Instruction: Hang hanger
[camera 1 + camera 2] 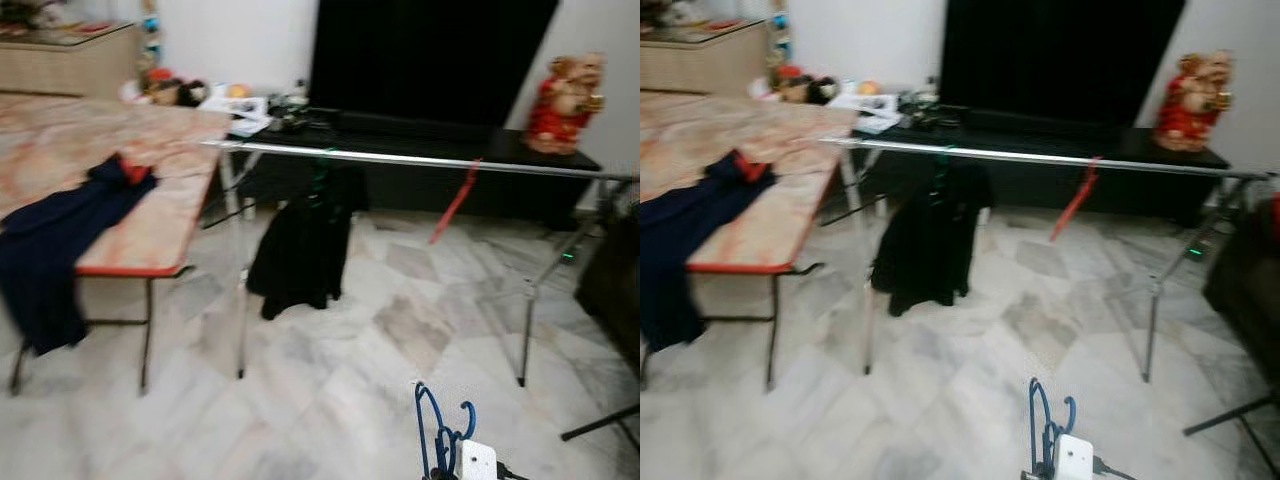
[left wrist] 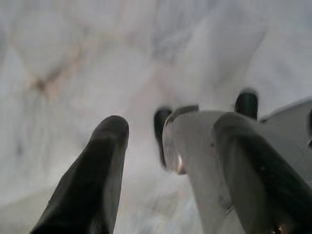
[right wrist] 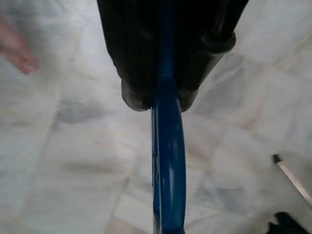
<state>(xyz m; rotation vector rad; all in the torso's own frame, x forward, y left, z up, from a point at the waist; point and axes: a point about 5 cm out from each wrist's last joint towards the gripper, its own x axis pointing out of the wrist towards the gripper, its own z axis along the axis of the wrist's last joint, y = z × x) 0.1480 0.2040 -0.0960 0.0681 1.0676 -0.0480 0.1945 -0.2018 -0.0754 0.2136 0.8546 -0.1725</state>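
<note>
One blue plastic hanger [image 3: 168, 161] was what we held, pinched between the two black fingers of our right gripper [image 3: 163, 100], low at our right side with its hook [image 1: 440, 425] standing up over the floor. Our left gripper [image 2: 165, 131] hung beside us with its fingers spread apart and nothing between them.

Beneath us lay a pale grey marble-patterned tile floor [image 1: 340, 400]. Ahead, well apart from the hanger, a long silver metal clothes rail [image 1: 420, 160] crossed the room on thin legs. A black garment [image 1: 300, 250] drooped from it on a green hanger, and a red hanger [image 1: 455, 200] dangled farther to the right.

To our left stood a folding table with a pinkish marble-look top [image 1: 170, 190], with a dark navy cloth [image 1: 60, 240] draped over its near edge. Behind the rail we saw a large black television screen [image 1: 430, 55] on a low black cabinet [image 1: 420, 180], with a red and gold figurine [image 1: 565, 100] at its right end.
</note>
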